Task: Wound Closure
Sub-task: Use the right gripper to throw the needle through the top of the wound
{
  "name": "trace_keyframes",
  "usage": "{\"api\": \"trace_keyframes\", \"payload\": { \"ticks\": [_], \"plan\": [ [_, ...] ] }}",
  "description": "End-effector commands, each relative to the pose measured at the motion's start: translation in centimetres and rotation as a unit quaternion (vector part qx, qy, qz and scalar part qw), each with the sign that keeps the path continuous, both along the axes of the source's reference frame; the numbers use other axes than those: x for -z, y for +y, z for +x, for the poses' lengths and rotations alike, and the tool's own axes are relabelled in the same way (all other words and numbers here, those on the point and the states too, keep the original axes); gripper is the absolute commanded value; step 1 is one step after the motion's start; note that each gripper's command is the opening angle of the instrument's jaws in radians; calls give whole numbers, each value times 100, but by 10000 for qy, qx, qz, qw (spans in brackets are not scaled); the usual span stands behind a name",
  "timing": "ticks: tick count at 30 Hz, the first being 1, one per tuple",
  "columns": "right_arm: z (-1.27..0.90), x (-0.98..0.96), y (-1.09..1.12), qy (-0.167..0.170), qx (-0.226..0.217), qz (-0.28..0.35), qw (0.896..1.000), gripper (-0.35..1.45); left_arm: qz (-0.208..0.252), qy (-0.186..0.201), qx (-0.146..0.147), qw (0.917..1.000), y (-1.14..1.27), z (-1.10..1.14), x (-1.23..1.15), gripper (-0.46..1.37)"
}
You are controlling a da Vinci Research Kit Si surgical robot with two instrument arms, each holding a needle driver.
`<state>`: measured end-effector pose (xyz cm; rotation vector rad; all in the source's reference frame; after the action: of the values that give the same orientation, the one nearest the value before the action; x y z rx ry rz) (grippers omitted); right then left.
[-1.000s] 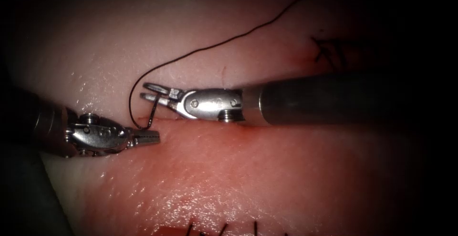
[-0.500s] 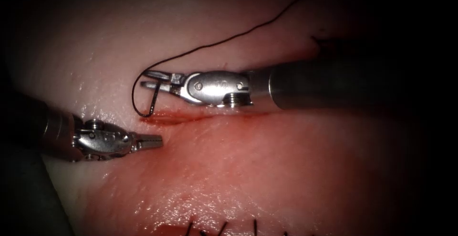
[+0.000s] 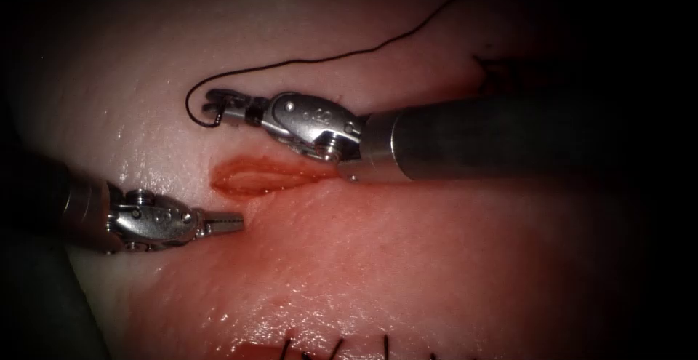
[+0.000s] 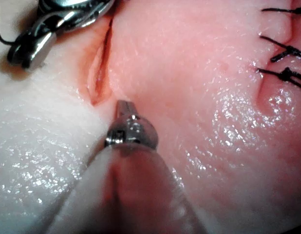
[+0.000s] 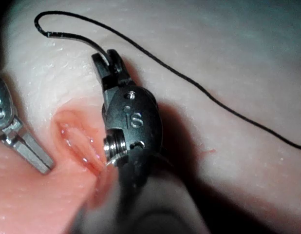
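My right tool [image 3: 216, 102] lies over the pale tissue [image 3: 145, 54] just above the left end of the cut [image 3: 254, 174]. Its jaws are shut on the curved needle [image 3: 216, 118] near its point end, and the needle is clear of the tissue. In the right wrist view the needle [image 5: 72, 39] sticks out sideways from the right tool [image 5: 107, 61]. Black thread [image 3: 327, 58] loops round the jaw tips and trails to the upper right. My left tool [image 3: 234, 222] rests shut and holds nothing, just below the cut's left end. The left wrist view shows the left tool [image 4: 123, 105] close to the gaping cut [image 4: 98, 80].
Red fluid wets the cut's lips and the tissue below it [image 3: 407, 258]. Finished black stitches [image 3: 338, 347] line the lower edge of the endoscope view, and more stitches [image 4: 282, 48] show in the left wrist view. Another dark stitch [image 3: 502, 69] sits at the upper right.
My right tool has lifted the needle up and left, away from the cut's left end, and turned its wrist. The thread loop rose with it. The left tool slid slightly lower.
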<state>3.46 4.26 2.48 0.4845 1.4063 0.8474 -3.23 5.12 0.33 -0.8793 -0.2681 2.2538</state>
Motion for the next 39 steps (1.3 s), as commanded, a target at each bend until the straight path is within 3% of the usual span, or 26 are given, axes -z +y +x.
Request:
{"api": "trace_keyframes", "payload": {
  "ticks": [1,5,10,15,17,18,21,25,36,39],
  "plan": [
    [2,5,0,37,-57,274,9996,-35,19,-22,-16,10000,0,0,0,-35],
    [2,4,0,82,-149,1004,9948,-35,19,-22,-16,10000,0,0,1,-35],
    [2,1,-7,95,-177,1895,9817,-35,19,-23,-17,10000,0,0,1,-35],
    [4,-2,-10,184,-35,2101,9775,-35,19,-27,-24,10000,0,2,1,-35],
    [6,0,-2,214,453,951,9942,-35,19,-27,-24,10000,0,2,1,-35],
    [7,1,0,284,565,567,9964,-35,19,-27,-23,10000,0,2,1,-35],
    [9,4,12,335,859,-466,9947,-35,19,-25,-21,10000,0,1,1,-35],
    [12,7,25,378,1069,-1347,9844,-35,19,-24,-20,10000,-1,1,1,-35],
    [26,5,37,639,1561,-2472,9542,-35,21,-22,-17,10000,-1,1,2,-35],
    [29,7,43,720,1626,-2551,9504,-35,21,-23,-18,10000,-1,1,2,-35]
  ]
}}
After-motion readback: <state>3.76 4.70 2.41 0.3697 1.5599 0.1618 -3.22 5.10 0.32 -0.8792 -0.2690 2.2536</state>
